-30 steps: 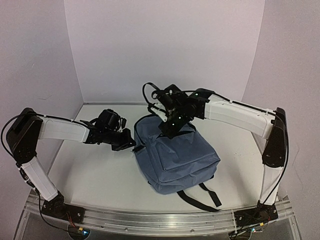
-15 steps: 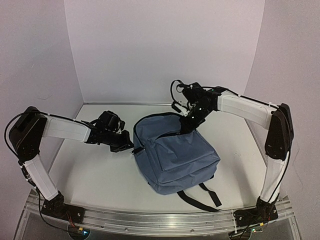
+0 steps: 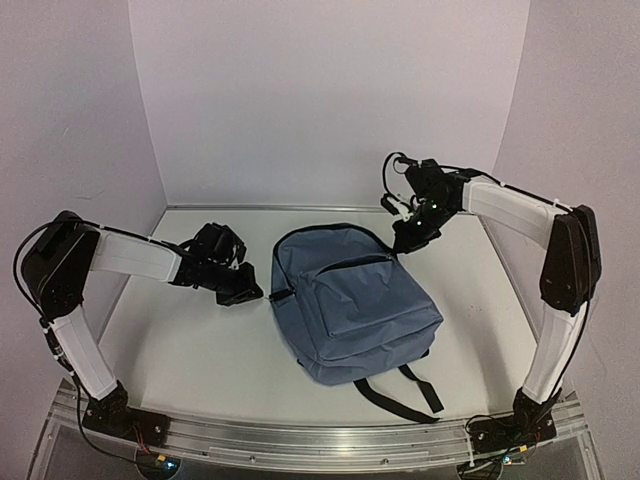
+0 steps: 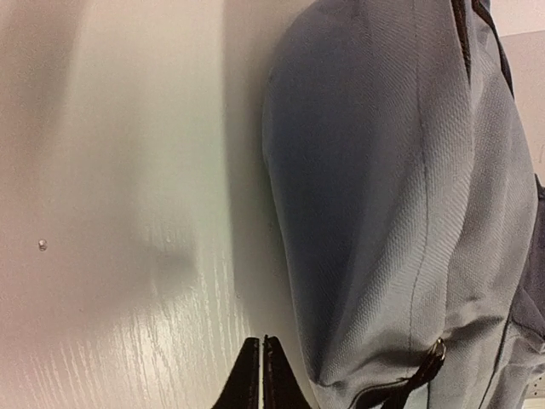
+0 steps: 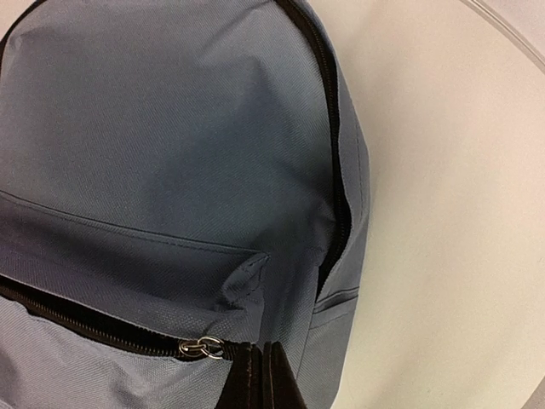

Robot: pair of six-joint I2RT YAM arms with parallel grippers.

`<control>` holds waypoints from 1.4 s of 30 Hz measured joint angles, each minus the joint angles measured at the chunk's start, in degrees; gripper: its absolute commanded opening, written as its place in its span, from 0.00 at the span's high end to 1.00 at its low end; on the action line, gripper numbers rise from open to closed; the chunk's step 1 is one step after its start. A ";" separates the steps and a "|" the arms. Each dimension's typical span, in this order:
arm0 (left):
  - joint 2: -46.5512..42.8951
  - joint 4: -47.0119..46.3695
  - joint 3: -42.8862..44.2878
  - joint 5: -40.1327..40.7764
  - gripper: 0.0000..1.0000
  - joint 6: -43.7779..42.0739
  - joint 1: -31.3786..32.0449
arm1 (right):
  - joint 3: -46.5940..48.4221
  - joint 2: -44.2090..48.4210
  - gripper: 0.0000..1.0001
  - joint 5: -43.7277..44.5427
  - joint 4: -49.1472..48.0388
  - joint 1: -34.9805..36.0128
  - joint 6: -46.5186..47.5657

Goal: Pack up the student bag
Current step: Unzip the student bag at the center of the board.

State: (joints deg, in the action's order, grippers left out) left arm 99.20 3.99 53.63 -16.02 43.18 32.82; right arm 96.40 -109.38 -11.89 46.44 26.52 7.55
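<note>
The slate-blue student bag lies flat in the middle of the table, front pocket up, with its black straps trailing toward the near edge. My left gripper is shut and empty, low over the table just left of the bag's left side. In the left wrist view its fingertips sit beside the bag, near a zipper pull. My right gripper is shut and holds the front pocket's zipper pull at the bag's far right corner. In the right wrist view its tips sit above the bag, next to a metal zipper ring.
The white table is enclosed by pale walls at the back and sides. A metal rail runs along the near edge and carries the arm bases. Bare tabletop shows left of the bag and right of it.
My right gripper has swept from the bag's top left, across its top edge, to its far right corner. The bag top has settled flatter. My left gripper has drawn back slightly from the bag.
</note>
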 measured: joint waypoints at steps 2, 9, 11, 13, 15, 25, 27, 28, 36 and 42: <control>0.04 -0.04 0.00 -0.89 0.53 -1.21 0.02 | 0.00 -0.04 1.00 -0.60 0.00 -0.04 -0.02; -3.48 4.85 3.76 -0.96 0.17 -7.97 0.02 | 1.20 -2.08 1.00 -2.75 -0.04 -0.24 -0.48; -4.35 7.20 7.72 0.76 0.14 -10.28 0.05 | 2.27 -3.48 1.00 -2.96 0.00 -0.23 -0.68; -4.49 8.78 11.82 2.43 0.13 -12.35 -0.16 | 3.17 -4.77 1.00 -3.00 0.13 -0.22 -0.90; -3.58 10.43 16.17 2.80 0.12 -13.98 -0.82 | 4.13 -6.17 1.00 -2.93 0.34 -0.22 -1.20; 17.99 14.96 39.53 -1.40 0.38 -17.90 -6.69 | 8.51 -9.54 1.00 -0.92 1.85 -0.06 -1.75; 20.80 16.24 40.04 -2.70 0.51 -18.31 -6.91 | 10.21 -10.19 1.00 -0.19 2.10 -0.06 -1.75; 21.48 16.88 39.77 -3.37 0.60 -18.19 -6.88 | 10.99 -10.55 1.00 0.11 2.17 -0.06 -1.75; 16.00 11.56 25.40 -6.77 1.00 -16.98 -4.96 | 20.70 -16.79 1.00 1.46 2.21 -0.08 -1.86; 5.69 5.83 10.26 -6.27 1.00 -14.85 2.97 | 27.32 -21.44 0.99 -0.36 2.05 -0.07 -3.05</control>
State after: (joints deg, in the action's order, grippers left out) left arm 104.90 9.82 63.88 -22.29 28.32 35.79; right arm 123.72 -130.82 -12.25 48.49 26.45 4.50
